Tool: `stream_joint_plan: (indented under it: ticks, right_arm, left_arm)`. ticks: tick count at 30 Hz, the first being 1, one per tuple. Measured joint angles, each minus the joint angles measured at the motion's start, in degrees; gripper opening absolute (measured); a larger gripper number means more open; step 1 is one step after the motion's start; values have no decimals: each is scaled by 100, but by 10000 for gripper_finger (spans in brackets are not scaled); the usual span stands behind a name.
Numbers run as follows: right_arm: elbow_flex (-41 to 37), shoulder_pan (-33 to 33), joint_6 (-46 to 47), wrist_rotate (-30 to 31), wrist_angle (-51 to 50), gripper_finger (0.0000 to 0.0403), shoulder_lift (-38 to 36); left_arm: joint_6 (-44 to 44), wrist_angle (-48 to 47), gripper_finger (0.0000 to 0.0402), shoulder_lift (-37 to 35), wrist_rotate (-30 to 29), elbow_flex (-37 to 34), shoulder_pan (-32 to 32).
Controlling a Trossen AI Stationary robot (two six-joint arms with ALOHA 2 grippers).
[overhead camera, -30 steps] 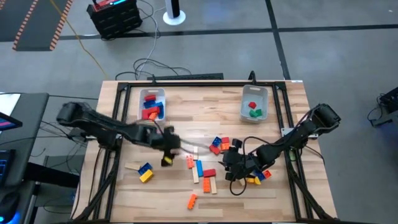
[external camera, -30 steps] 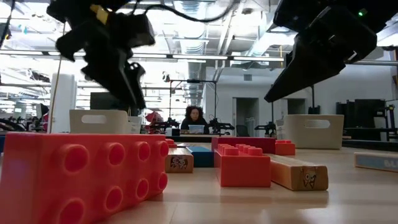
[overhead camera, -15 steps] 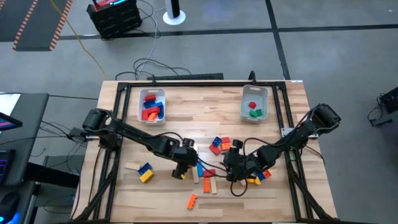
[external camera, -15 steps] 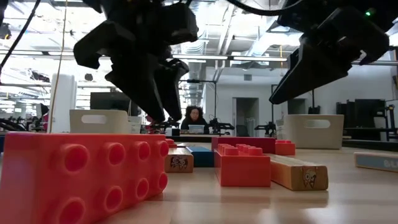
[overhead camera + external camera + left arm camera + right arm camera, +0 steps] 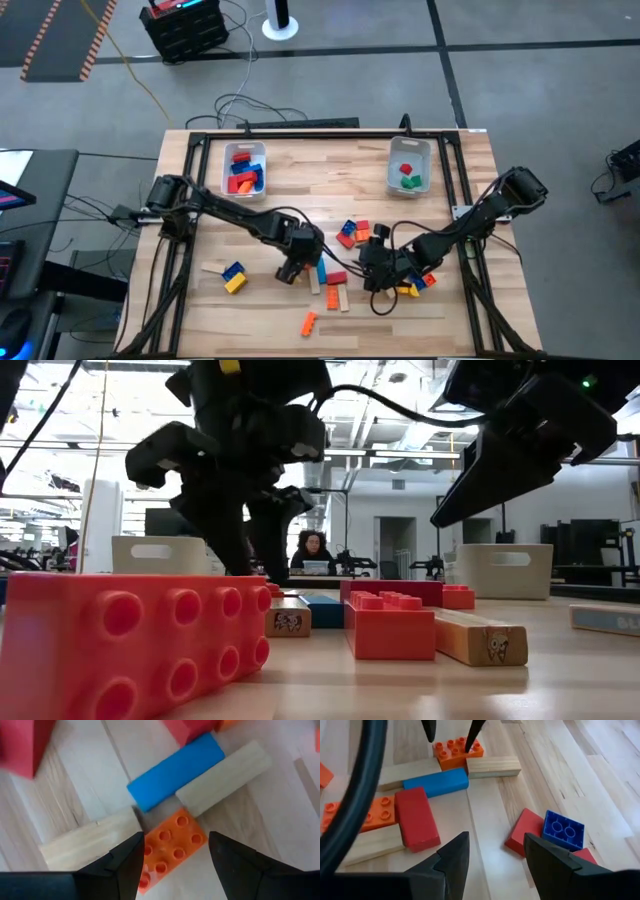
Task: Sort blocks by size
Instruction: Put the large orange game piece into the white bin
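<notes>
Loose blocks lie in the middle of the wooden table. In the left wrist view an orange studded brick lies flat beside a blue bar and two tan bars. My left gripper is open and low over that orange brick, one finger on either side. The right wrist view shows its fingertips at the same brick. My right gripper is open and empty, hovering near a red brick and a blue square brick. My left gripper comes from above, pointing down, with its open fingers on either side of the orange brick's narrow width. The brick lies flat on the table. I cannot tell whether the fingers touch it.
A clear bin with red and blue blocks stands at the far left, and another with red and green ones at the far right. A yellow-and-blue block and an orange brick lie apart near the front. A person sits in the room behind.
My left gripper has swung toward the table's right and near edge and come down over the orange brick in the middle pile. Its fingers stay open. My right gripper has kept still, and no block has moved.
</notes>
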Motion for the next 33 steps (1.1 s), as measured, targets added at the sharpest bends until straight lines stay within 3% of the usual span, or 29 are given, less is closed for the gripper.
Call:
stream_joint_plan:
  ticks: [6,21,33]
  right_arm:
    - [0,-1,-2,-2,-13,214,0]
    - [0,-1,0,0,-6,214,0]
    - [-2,-1,4,-1,16,214,0]
  left_arm:
    - [-361,-767,217,-2,61,4,150]
    - [-546,-1506,217,-354,-231,-4,64]
    - [-396,-1216,217,-282,-656,-336,-127]
